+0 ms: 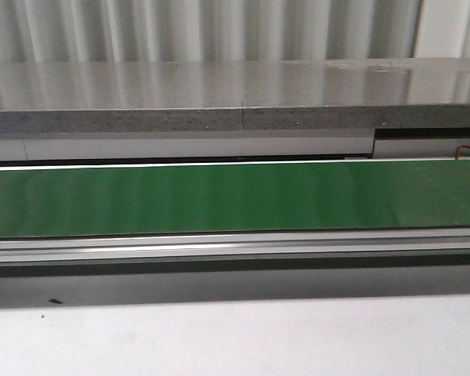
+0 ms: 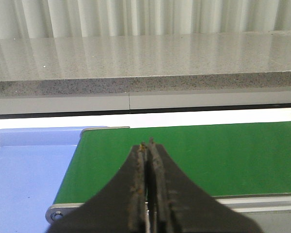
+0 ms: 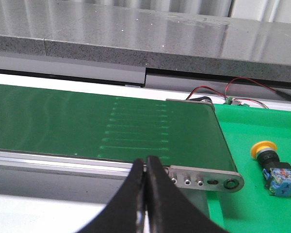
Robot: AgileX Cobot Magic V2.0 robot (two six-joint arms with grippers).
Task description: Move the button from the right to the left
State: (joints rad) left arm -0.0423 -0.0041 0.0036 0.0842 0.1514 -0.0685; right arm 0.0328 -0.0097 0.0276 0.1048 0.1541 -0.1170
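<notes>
The button lies on its side in a green tray beyond the belt's right end, yellow cap toward the back ledge, blue base toward the front; it shows only in the right wrist view. My right gripper is shut and empty, near the belt's front rail, well short of the button. My left gripper is shut and empty over the left end of the green conveyor belt. Neither gripper shows in the front view.
The green belt runs across the front view with a metal rail before it and a grey stone ledge behind. A blue tray sits past the belt's left end. Red and black wires lie behind the green tray.
</notes>
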